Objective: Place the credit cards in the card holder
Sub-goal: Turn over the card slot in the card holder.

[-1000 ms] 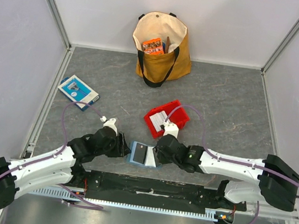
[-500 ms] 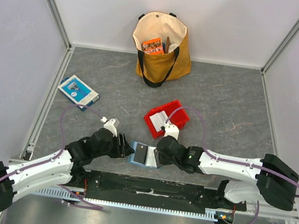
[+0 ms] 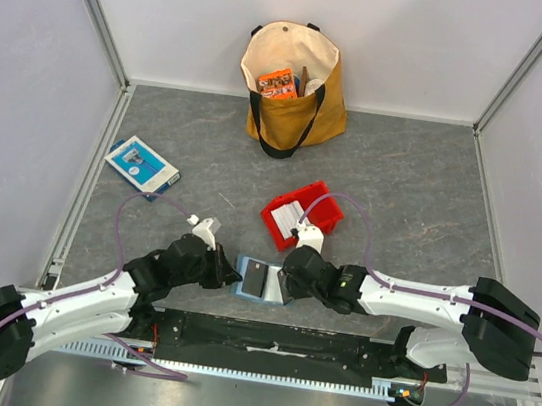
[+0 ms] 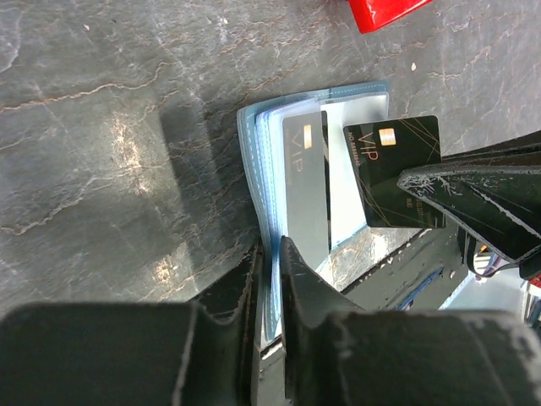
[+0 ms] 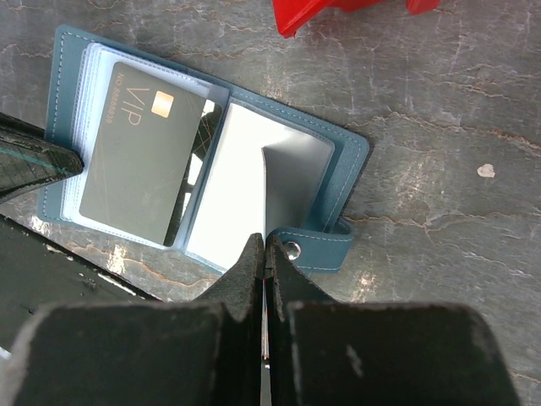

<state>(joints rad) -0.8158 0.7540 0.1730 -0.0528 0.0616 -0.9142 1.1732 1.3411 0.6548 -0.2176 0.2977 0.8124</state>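
Note:
The teal card holder [image 3: 260, 280] lies open near the table's front edge, its clear sleeves showing. My left gripper [image 4: 269, 254] is shut on its left edge [image 4: 258, 161]. One dark credit card marked VIP [image 4: 304, 165] sits inside a sleeve [image 5: 139, 161]. A second dark VIP credit card [image 4: 393, 169] hangs over the holder's right half, pinched by my right gripper [image 3: 283, 284], whose scuffed black fingers [image 4: 473, 190] cover its corner. In the right wrist view that gripper [image 5: 266, 245] is shut with a thin edge between its jaws, just above the holder's snap tab [image 5: 317, 247].
A red plastic bin [image 3: 300, 214] holding pale cards stands just behind the holder. A tan tote bag [image 3: 293, 85] stands at the back wall. A blue-and-white flat box [image 3: 142, 167] lies at the left. The arms' black base rail [image 3: 262, 338] runs just in front of the holder.
My left gripper has slid a little right onto the card holder's left edge and closed on it. The right gripper with its card has barely moved.

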